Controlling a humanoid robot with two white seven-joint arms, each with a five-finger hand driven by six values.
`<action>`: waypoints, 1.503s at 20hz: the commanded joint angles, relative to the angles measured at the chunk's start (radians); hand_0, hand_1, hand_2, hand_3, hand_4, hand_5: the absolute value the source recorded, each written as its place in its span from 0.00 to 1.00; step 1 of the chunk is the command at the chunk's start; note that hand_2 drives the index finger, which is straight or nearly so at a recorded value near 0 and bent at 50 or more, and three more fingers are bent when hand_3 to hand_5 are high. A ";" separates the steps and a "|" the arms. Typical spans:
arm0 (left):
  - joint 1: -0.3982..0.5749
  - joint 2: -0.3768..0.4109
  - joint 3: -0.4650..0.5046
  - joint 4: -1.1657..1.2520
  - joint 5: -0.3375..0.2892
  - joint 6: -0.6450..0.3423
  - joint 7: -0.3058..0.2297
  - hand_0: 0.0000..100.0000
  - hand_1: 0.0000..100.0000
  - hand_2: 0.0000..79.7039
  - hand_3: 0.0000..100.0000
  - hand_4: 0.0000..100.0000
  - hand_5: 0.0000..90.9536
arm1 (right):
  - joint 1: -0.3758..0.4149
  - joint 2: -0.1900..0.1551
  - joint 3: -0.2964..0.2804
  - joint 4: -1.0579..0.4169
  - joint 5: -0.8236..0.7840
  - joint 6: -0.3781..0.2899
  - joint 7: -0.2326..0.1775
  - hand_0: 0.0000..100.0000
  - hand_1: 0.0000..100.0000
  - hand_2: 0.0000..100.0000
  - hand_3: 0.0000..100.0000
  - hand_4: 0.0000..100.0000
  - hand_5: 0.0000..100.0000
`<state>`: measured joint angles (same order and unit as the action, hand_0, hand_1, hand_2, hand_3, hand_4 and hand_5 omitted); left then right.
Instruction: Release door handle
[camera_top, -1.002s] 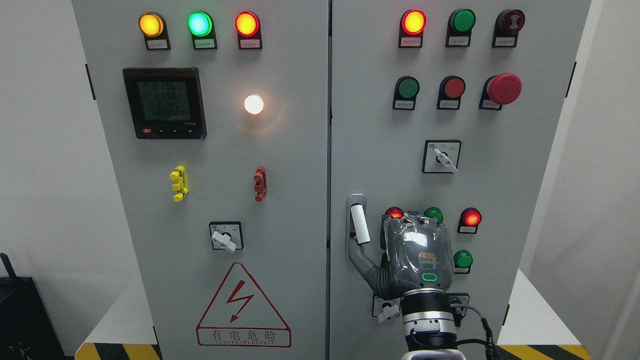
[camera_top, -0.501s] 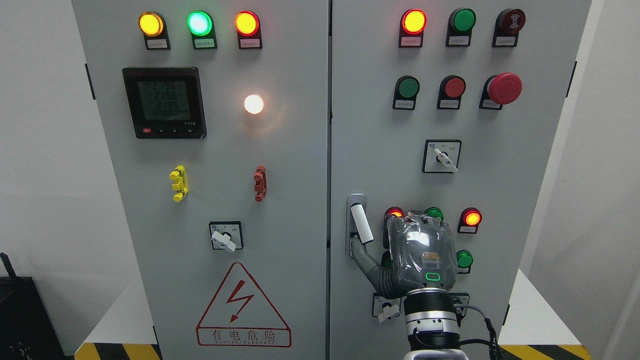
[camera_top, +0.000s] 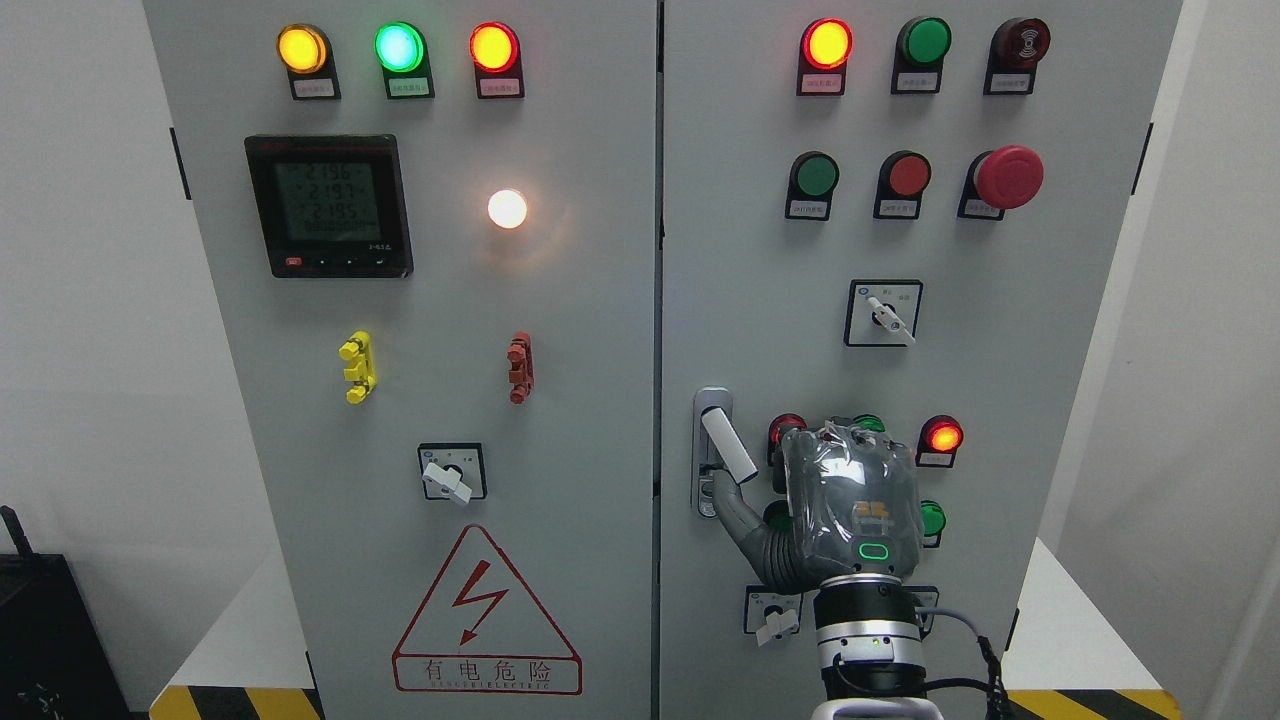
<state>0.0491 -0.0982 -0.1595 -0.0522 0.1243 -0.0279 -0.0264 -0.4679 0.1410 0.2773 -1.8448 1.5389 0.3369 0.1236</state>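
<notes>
The right arm enters at the bottom edge, right of centre, and its wrist rises to the right hand (camera_top: 850, 510), which is wrapped in a clear cover and held back-outward against the right door (camera_top: 1050, 300) of the electrical cabinet. The thumb (camera_top: 738, 512) extends up and to the left, its tip just below the lower end of the door handle (camera_top: 728, 447); whether it touches cannot be determined. The remaining digits are hidden behind the back of the hand, so a released or clenched state cannot be determined. The white handle lever is tilted, its top toward the escutcheon at the door's left edge and its lower end swung right. The hand partly covers a cluster of indicator lamps; one red lamp (camera_top: 943, 437) remains fully visible to its right. A small selector switch (camera_top: 772, 620) sits below the hand. Higher on the same door are a rotary selector (camera_top: 884, 313), a red mushroom stop button (camera_top: 1009, 177) and a top row of lamps. The left door (camera_top: 590, 400) carries a digital meter (camera_top: 329, 206), a lit white lamp (camera_top: 507, 208), yellow (camera_top: 357, 367) and red terminal blocks (camera_top: 520, 367), and a high-voltage warning triangle (camera_top: 486, 615).
</notes>
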 joint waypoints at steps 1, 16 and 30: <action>0.000 0.000 0.000 0.000 0.000 -0.001 0.000 0.00 0.00 0.06 0.11 0.00 0.00 | 0.005 0.000 -0.004 -0.007 0.000 -0.001 0.002 0.36 0.37 0.76 0.97 0.73 0.68; 0.000 0.000 0.000 0.000 0.000 0.000 0.000 0.00 0.00 0.06 0.11 0.00 0.00 | 0.005 0.002 -0.013 -0.014 0.000 -0.001 0.002 0.42 0.39 0.76 0.97 0.74 0.68; 0.000 0.000 0.000 0.000 0.000 -0.001 0.000 0.00 0.00 0.06 0.11 0.00 0.00 | 0.005 0.002 -0.033 -0.016 0.000 -0.001 0.002 0.43 0.40 0.76 0.97 0.74 0.68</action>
<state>0.0491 -0.0982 -0.1595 -0.0521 0.1243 -0.0286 -0.0264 -0.4630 0.1423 0.2556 -1.8585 1.5386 0.3363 0.1254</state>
